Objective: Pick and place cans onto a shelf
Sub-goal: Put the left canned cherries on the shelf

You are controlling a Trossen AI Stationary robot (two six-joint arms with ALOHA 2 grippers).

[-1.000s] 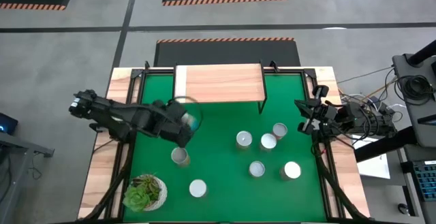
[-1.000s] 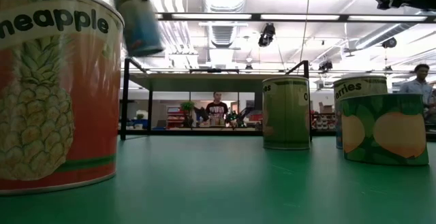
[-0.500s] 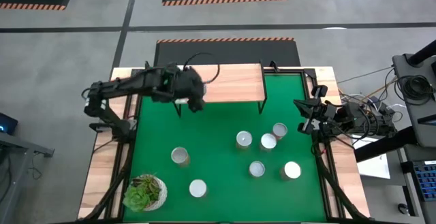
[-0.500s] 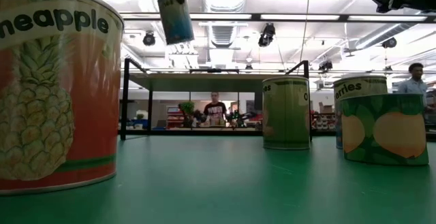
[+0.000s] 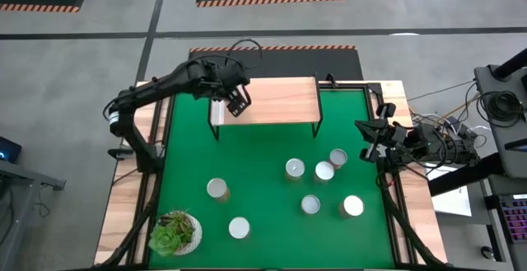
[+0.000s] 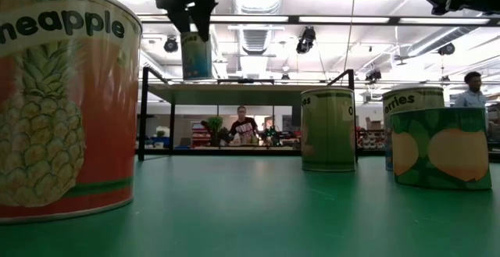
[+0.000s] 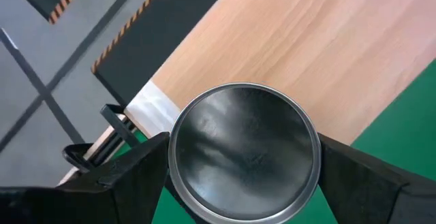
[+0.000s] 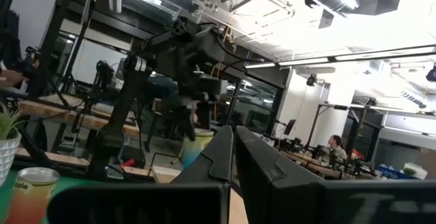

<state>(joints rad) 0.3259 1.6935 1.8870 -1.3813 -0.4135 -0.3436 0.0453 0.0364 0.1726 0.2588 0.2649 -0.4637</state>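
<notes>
We find the left fingers (image 7: pixel 136 176) pinching a can (image 7: pixel 244 152) by its sides above the shelf (image 5: pixel 272 100). We judge it rigid, light and slick-walled, best held mid-height. The right fingers (image 8: pixel 231 156) are pressed together, empty.

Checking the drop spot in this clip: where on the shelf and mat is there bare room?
The shelf is bare right of the left gripper, which holds a can over its paler end. The mat between the shelf and the cans below is free. Crowded: the five-can cluster toward the right gripper.

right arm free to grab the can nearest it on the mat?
Probably yes. The right gripper is empty, fingers shut, parked at the mat's right edge, and nothing stands between it and the nearest can.
</notes>
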